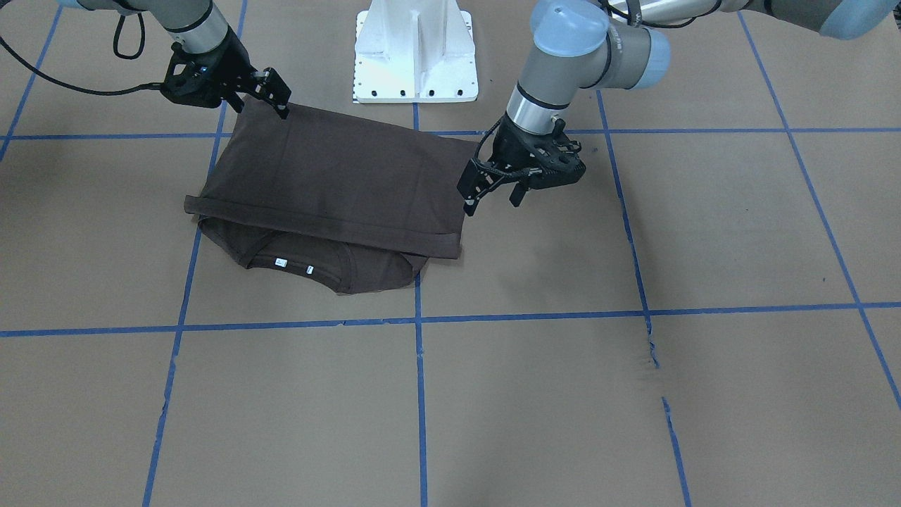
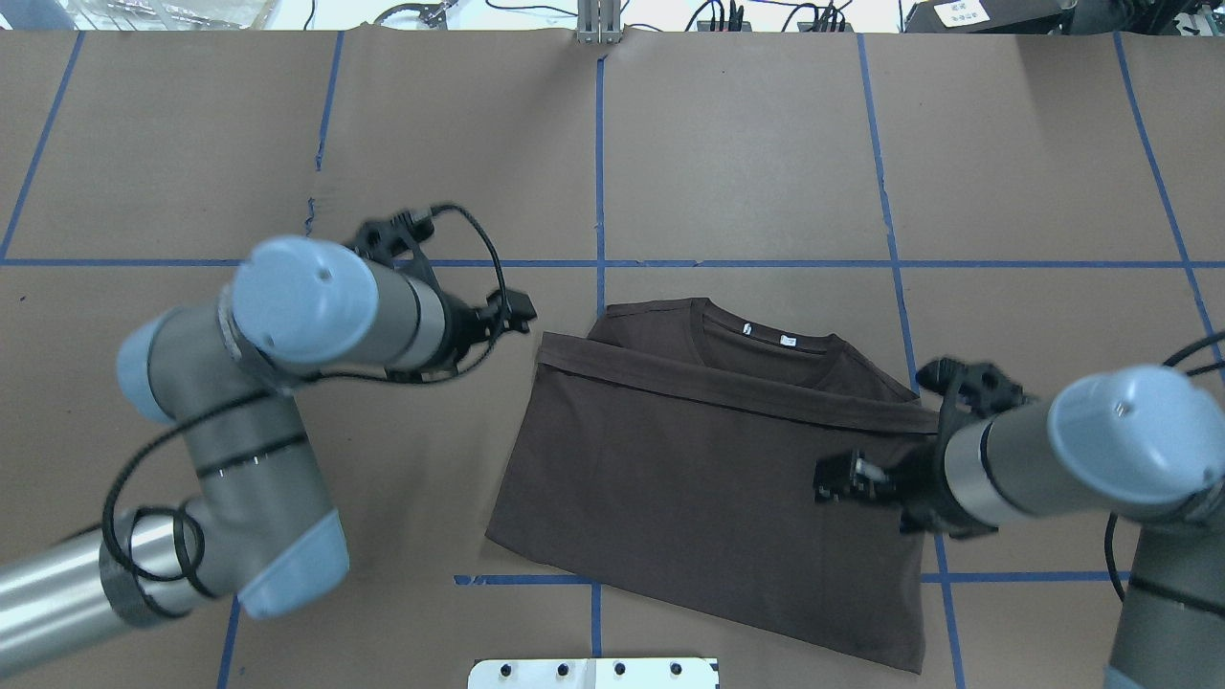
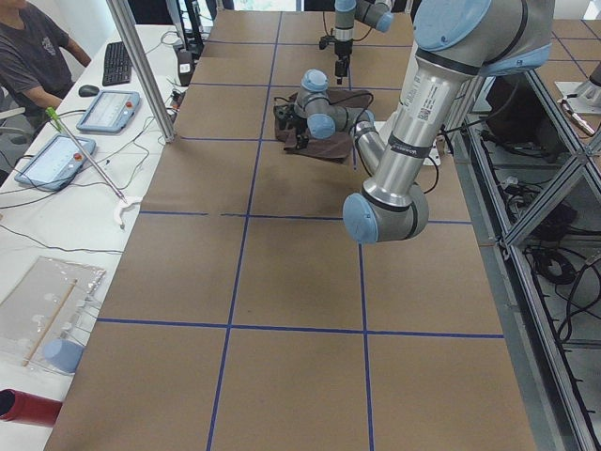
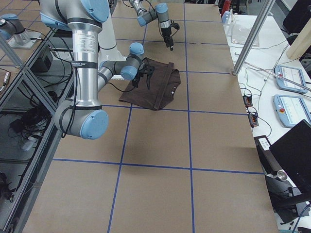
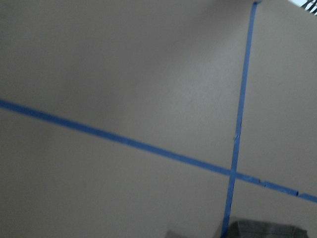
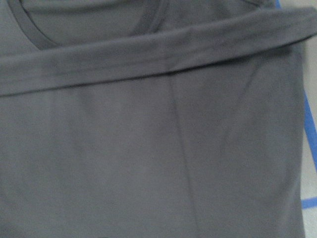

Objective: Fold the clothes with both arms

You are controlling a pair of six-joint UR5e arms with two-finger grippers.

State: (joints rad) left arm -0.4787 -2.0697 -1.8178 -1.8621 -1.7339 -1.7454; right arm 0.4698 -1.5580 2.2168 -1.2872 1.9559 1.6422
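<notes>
Table (image 1: 633, 394): brown paper, blue tape grid (image 5: 237, 99). It fills the left wrist view, with only a scrap of cloth at that view's bottom edge.

Left arm (image 2: 258, 431): elbow bent, forearm reaching toward the shirt's edge on the robot's left. Right arm (image 2: 1101, 450): reaching in over the shirt's opposite side.

T-shirt (image 2: 689, 478): dark brown, flat on the table, the lower body folded up over the chest. It lies directly under the right gripper and just beside the left gripper, between the two. No part is lifted.

White pedestal base (image 1: 415, 56): behind both grippers on the robot's side, just off the shirt's near edge.

Left gripper (image 1: 492, 203): jaws spread, nothing between them, tips pointing down at the shirt's side edge. It hangs just outside the cloth, close to the far corner.

Right gripper (image 1: 280, 95): jaws look parted, no cloth pinched. It is low over the shirt near the near corner on that side. Its wrist camera shows mostly smooth fabric below.

Hem band (image 2: 727, 383): a straight strip across the shirt, beyond both grippers, away from the base.

Collar (image 2: 705, 330): showing past the hem band, farther out from the grippers.

Neck labels (image 2: 788, 340): two, white, inside the collar.
</notes>
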